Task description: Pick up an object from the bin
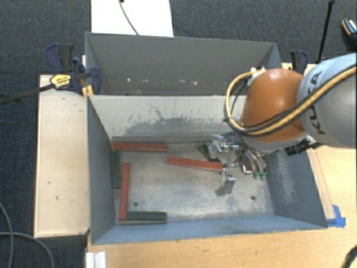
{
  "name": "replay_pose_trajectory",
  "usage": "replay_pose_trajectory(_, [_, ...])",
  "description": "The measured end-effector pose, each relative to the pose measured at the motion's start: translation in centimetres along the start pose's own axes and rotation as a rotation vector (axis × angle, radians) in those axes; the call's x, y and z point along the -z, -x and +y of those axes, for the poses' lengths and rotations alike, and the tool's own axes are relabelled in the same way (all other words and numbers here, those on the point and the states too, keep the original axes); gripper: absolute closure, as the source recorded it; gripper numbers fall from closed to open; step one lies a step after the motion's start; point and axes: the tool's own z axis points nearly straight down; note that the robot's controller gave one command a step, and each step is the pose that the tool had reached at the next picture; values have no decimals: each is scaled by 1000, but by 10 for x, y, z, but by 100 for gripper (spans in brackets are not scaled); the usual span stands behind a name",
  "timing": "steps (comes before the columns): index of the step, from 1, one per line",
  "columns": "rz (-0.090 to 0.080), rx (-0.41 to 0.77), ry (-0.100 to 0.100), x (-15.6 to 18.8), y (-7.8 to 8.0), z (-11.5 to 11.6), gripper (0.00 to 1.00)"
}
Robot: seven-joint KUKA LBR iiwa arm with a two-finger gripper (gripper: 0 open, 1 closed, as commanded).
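At the left of the bin (101, 177), a long red stick (139, 147) lay by the back wall. Another long red stick (124, 191) and two dark green sticks (146, 217) lay near it. In the middle lay a tilted red stick (189, 162). Its right end reached the gripper (226, 178). I could not tell if the gripper was spread or pinching.

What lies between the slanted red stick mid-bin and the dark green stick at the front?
In the camera view that stretch is bare grey bin floor, from the slanted red stick to the dark green stick.
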Motion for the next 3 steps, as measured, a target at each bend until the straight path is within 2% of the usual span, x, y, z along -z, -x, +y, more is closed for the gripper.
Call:
replay_pose_trajectory(1, [2,-145,0,-102,71,16,0])
replay_pose_trajectory(2, [-2,-145,0,-98,71,15,100])
replay_pose_trajectory(3, [-6,-168,1,50,9,40,100])
